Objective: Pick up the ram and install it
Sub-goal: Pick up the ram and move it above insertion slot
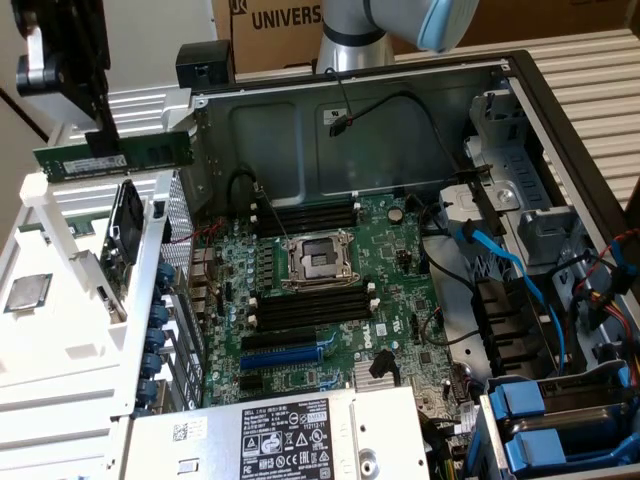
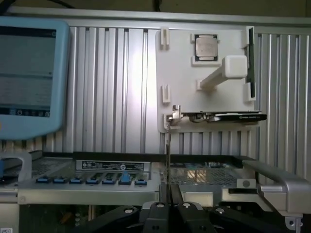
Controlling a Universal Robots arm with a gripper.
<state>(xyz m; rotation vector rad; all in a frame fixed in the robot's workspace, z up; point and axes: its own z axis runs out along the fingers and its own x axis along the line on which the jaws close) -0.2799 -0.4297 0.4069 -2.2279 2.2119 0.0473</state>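
Now the hand (image 1: 103,148) is pressed together on the ram (image 1: 150,152), pinching the green stick between its dark fingers (image 1: 100,135) near the middle. The ram hangs level in the air at the exterior view's left, its long edge roughly horizontal, with about half its length reaching out toward the open computer case (image 1: 350,120). It touches nothing but the fingers. Just below it is the white tray (image 1: 60,350), where a processor chip (image 1: 27,293) lies flat and a graphics card (image 1: 125,232) stands on edge.

Inside the case lies the green motherboard (image 1: 400,290), with the processor socket (image 1: 320,260) at its middle and black memory slots (image 1: 310,310) in rows on either side of it. The ram is well apart from those slots, up and off toward the tray.

From the wrist view the ram (image 2: 167,160) shows edge-on as a thin line running out from the hand (image 2: 169,191). Beyond it are the white tray (image 2: 184,97), the processor chip (image 2: 206,47) and the graphics card (image 2: 228,117), all on the ribbed metal tabletop (image 2: 112,87). A blue-framed screen (image 2: 29,73) sits beside them. The arm (image 1: 400,25) stands behind the case, with a cardboard box (image 1: 275,20) at its back.
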